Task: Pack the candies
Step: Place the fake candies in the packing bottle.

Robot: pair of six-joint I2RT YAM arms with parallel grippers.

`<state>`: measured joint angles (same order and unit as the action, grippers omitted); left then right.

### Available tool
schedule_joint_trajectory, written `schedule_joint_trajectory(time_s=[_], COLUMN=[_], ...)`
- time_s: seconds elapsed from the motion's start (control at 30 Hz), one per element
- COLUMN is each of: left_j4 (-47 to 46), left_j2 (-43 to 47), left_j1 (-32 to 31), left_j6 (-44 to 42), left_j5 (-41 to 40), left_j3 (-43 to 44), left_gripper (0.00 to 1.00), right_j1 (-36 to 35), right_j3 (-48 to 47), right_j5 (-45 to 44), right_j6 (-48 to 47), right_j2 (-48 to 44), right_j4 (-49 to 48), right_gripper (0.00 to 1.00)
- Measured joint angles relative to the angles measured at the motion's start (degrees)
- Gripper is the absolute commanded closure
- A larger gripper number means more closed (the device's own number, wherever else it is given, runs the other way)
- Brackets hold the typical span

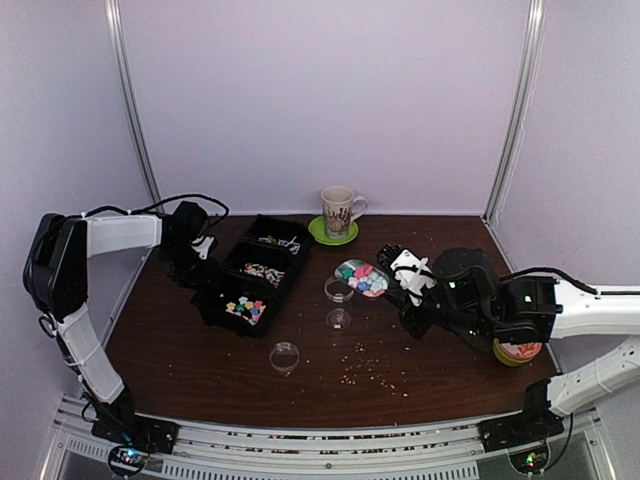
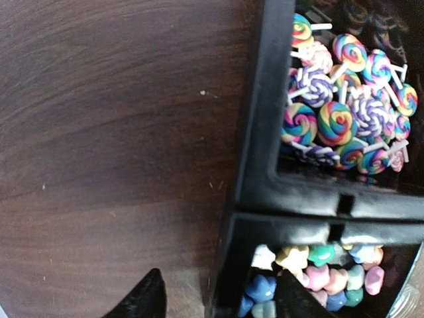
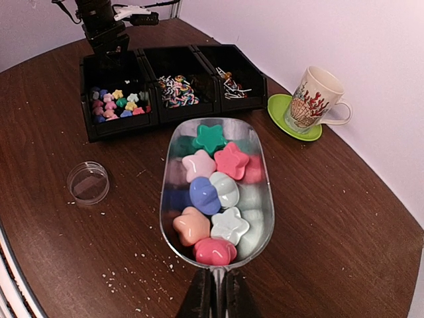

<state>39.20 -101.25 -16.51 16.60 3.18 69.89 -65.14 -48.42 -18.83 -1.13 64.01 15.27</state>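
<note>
Clenched on the thin handle of a silvery metal scoop point(image 3: 267, 211), the right gripper point(image 3: 217, 299) holds it level to the right of the black three-compartment plastic tray point(image 3: 124, 124). A heap of pastel star-shaped candies point(image 3: 211, 192) fills the bowl. At the tray's left side the left gripper point(image 2: 215, 299) stands released, jaws astride the star compartment's outer wall: one tip over the brown wooden table point(image 2: 99, 132), one among more stars point(image 2: 318, 273). Swirled lollipops point(image 2: 339, 118) fill the next compartment. The step in hand looks like carrying a scooped load to packing. Next, the scoop should sit squarely over one of the small clear round jars point(image 1: 339, 290) right of the tray. It should then tilt slowly, as the mouth looks narrower than the scoop.
</note>
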Motion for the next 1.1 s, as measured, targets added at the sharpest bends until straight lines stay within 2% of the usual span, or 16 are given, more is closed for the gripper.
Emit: schedule_joint_trajectory(time_s=[0.33, 0.57, 1.1], left_j4=[-0.8, -1.2, -1.5], left_j2=[-1.6, -1.6, -1.5], left_j1=[0.7, 0.3, 0.7], left_j6=[0.1, -0.9, -0.3], left_j5=[0.9, 2.4, 2.4], left_j3=[-0.1, -0.2, -0.2], left_gripper=[0.83, 0.98, 1.00], right_j1=[0.4, 1.9, 2.6], right_j3=[-2.3, -3.9, -5.9], right_j5=[-0.2, -0.3, -0.3], right_j6=[0.0, 0.4, 0.7], right_j2=[4.2, 6.7, 9.2], right_j4=[1.0, 2.1, 5.8], right_gripper=[1.00, 1.00, 1.00])
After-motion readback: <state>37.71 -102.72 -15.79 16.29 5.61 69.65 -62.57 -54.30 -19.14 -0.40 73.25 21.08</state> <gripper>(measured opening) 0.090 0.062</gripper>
